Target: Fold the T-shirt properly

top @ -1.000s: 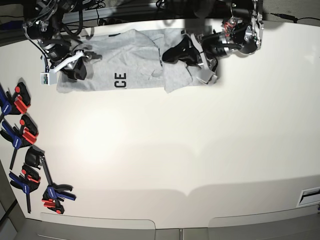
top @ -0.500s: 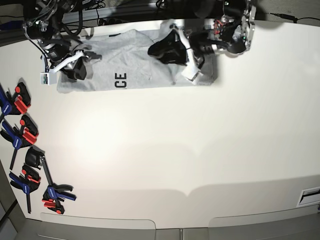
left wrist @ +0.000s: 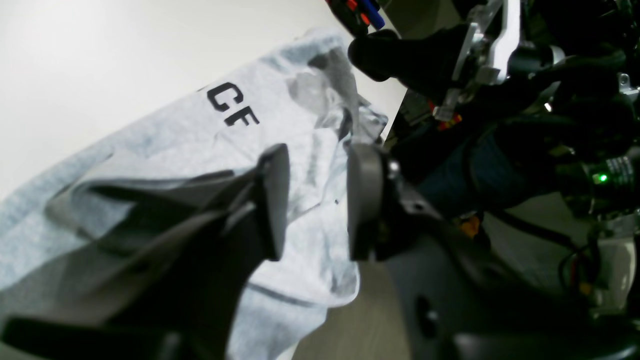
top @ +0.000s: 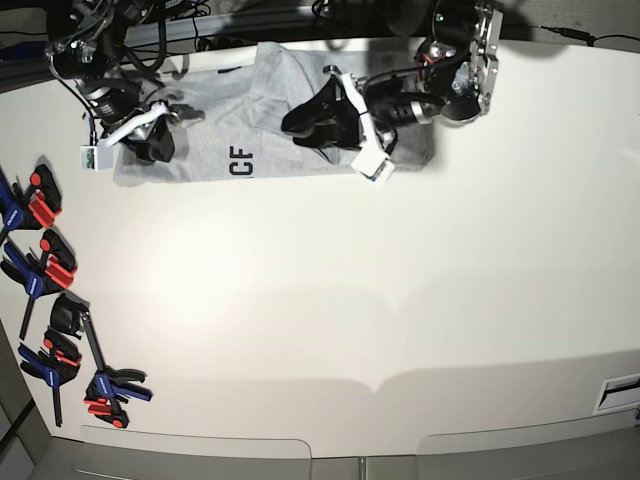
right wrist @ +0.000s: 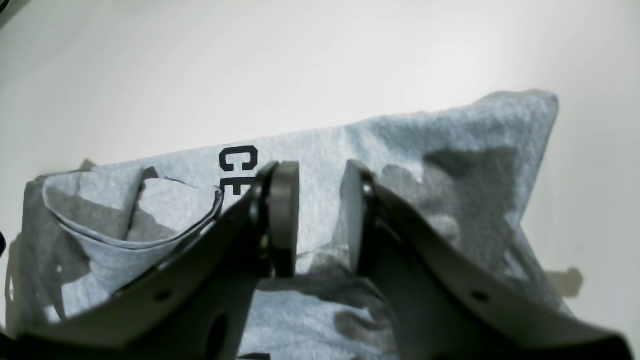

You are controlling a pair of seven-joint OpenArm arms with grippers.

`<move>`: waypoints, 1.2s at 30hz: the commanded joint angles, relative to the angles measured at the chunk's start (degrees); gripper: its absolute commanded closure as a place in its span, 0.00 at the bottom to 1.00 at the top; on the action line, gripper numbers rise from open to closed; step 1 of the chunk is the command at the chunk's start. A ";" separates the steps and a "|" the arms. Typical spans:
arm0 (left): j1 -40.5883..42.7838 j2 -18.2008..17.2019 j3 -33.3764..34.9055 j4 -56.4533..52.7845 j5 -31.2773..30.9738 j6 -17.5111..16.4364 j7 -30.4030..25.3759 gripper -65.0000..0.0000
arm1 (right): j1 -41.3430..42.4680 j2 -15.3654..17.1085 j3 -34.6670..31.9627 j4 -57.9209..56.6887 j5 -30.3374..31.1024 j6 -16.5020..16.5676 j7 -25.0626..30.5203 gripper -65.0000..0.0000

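Observation:
The light grey T-shirt [top: 210,130] lies crumpled along the table's far edge, with black letters [top: 240,160] showing near its front hem. My left gripper [top: 297,125] hovers high over the shirt's middle. In the left wrist view this gripper [left wrist: 317,190] has its jaws apart, and the T-shirt [left wrist: 165,135] lies below with nothing pinched. My right gripper [top: 155,140] hovers over the shirt's left end. Its jaws stand apart too in the right wrist view [right wrist: 320,200], well above the wrinkled T-shirt [right wrist: 440,140], beside a folded-over sleeve [right wrist: 100,210].
Several red, blue and black clamps [top: 45,270] lie along the left edge of the white table [top: 350,300]. Cables and the arm mounts [top: 470,60] crowd the far edge behind the shirt. Dark arm hardware [left wrist: 500,100] fills the right of the left wrist view.
My left gripper has swept left across the shirt, let go of the fabric and opened. The shirt's right part now lies flatter. The right arm has stayed put.

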 commanded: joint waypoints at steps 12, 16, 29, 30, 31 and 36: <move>1.86 -3.89 -2.86 1.09 14.12 5.03 1.27 1.00 | 0.31 0.61 0.24 1.05 0.66 -0.09 1.57 0.77; 2.32 -3.72 -1.14 1.09 15.47 5.05 0.66 1.00 | 0.28 0.61 0.24 1.05 0.92 -0.09 1.55 0.77; -1.53 -2.69 12.63 1.07 25.66 14.67 -6.51 1.00 | 0.28 0.61 0.24 1.05 1.07 -0.09 1.51 0.77; -1.88 -1.99 12.66 1.03 25.88 14.64 -6.75 1.00 | 0.31 0.61 0.24 1.05 1.07 -0.09 1.53 0.77; -2.05 -1.11 12.66 0.92 26.38 14.64 -7.10 1.00 | 0.31 0.61 0.24 1.05 1.25 -0.09 1.53 0.77; -3.17 2.71 12.66 -2.03 26.99 14.64 -10.19 1.00 | 0.31 0.59 0.22 1.05 2.60 -0.09 1.55 0.77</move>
